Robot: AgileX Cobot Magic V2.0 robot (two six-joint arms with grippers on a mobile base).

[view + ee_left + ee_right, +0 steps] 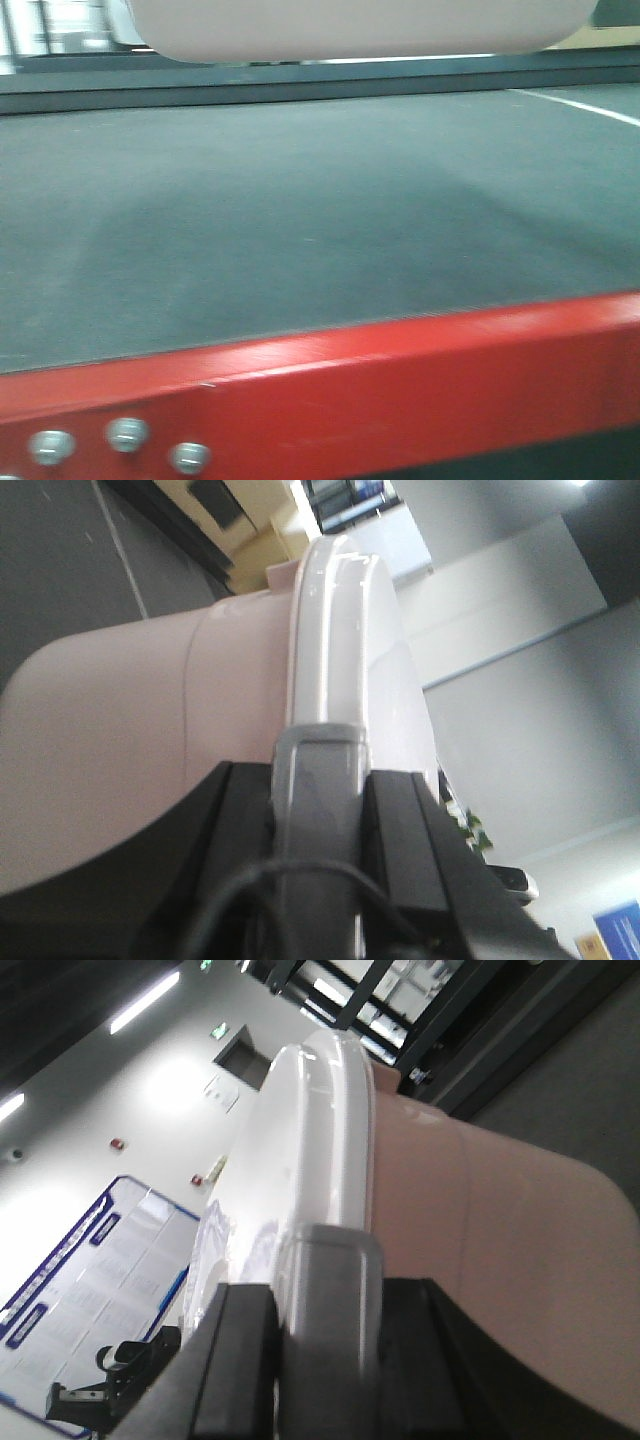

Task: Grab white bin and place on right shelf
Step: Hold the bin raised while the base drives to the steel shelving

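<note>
You have the dark mat (300, 200) of the red-framed table (420, 390) filling your front view. The white bin (360, 25) hangs above the mat's far edge. Your left gripper (320, 742) and right gripper (330, 1250) are each clamped tight on its lid rim. Three bolts (127, 433) stud the frame.

Your front camera sits low behind the red rail (400, 390), facing across the dark mat (300, 220). Both wrist cameras hug the white bin (120, 730) from opposite sides; all three views share it.
</note>
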